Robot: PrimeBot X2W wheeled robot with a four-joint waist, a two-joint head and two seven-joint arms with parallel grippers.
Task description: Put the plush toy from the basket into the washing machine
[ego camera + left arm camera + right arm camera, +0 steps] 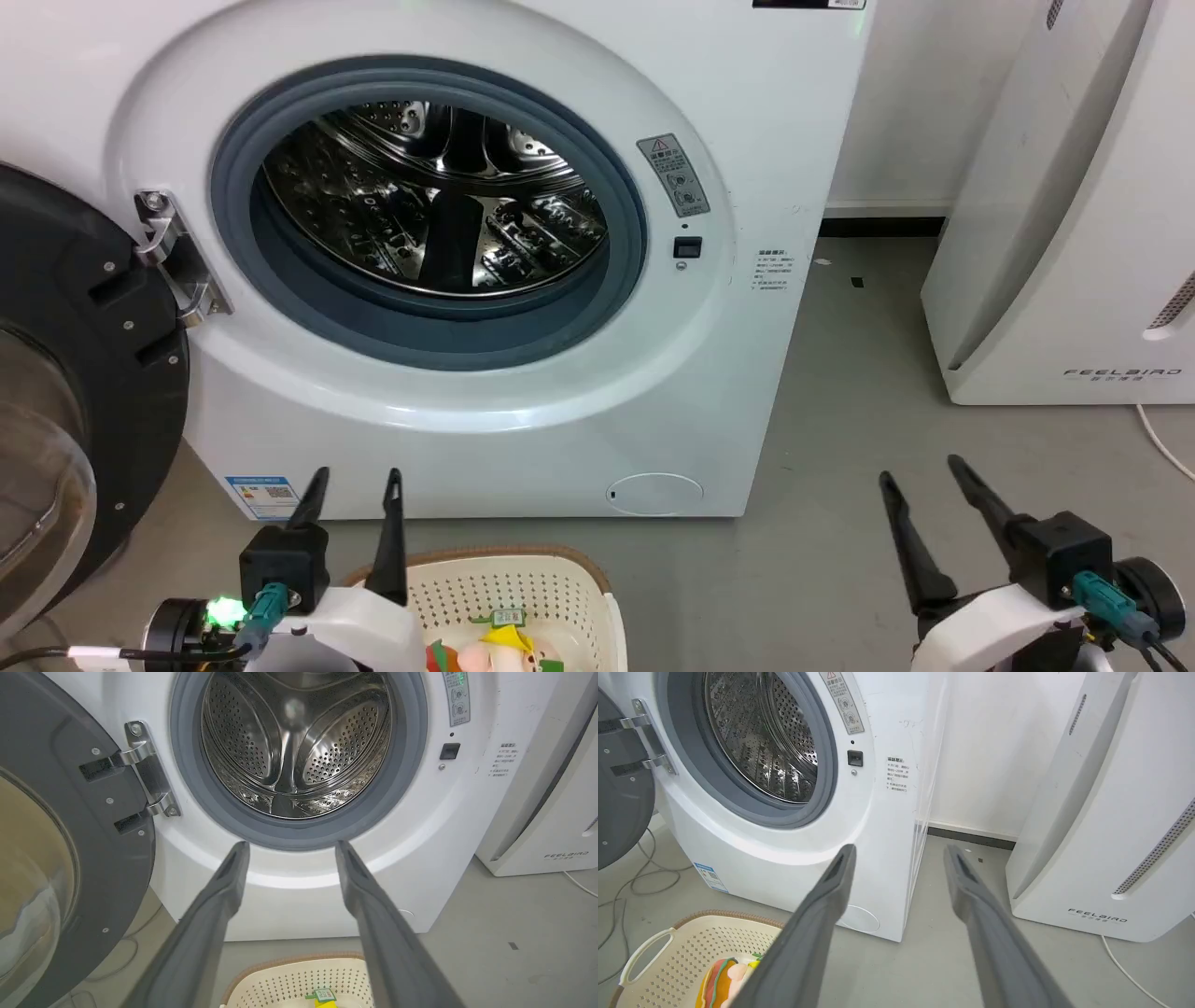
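The plush toy [495, 651] lies in the cream basket [569, 590] at the bottom edge of the head view, showing pink, yellow and red parts and a green-edged tag [323, 994]. In the right wrist view the plush toy [720, 980] rests on the floor of the basket [691, 942]. Behind stands the washing machine [728, 308], its steel drum [439, 201] exposed and its black door [84, 373] swung to the left. My left gripper [355, 476] hovers open above the basket's left side. My right gripper [920, 471] is open over the floor, well right of the basket.
A white unit marked FEELBIRD [1074, 205] stands at the right with a white cable [1162, 439] on the grey floor. Loose cables [626, 882] lie under the door. Bare floor [840, 392] runs between the two machines.
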